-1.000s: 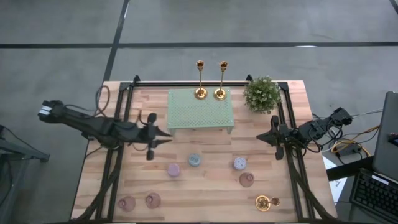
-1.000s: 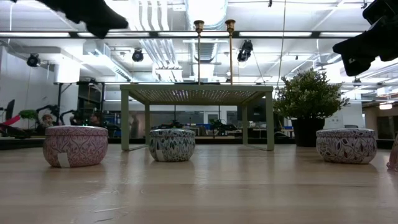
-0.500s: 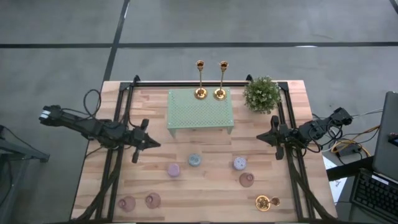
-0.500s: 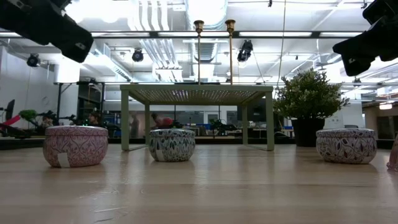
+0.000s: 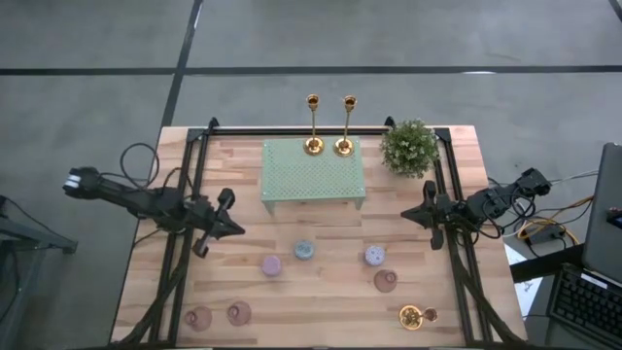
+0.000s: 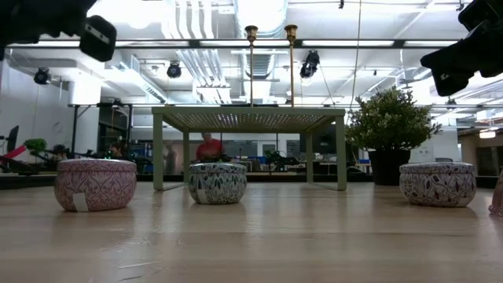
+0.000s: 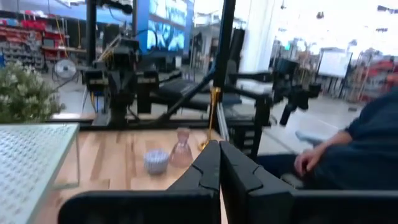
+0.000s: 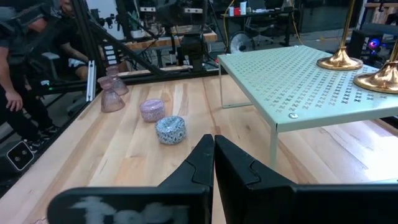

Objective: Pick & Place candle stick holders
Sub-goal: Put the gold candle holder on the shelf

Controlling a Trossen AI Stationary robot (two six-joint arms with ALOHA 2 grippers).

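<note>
Wooden tabletop (image 5: 321,292) carries the third gold candlestick (image 5: 417,316) standing upright near the front edge, closer to the right gripper (image 5: 413,216) than the left gripper (image 5: 225,225). Both hover with fingers pressed together, empty.

text: none legible | far screens probably too blurred
</note>
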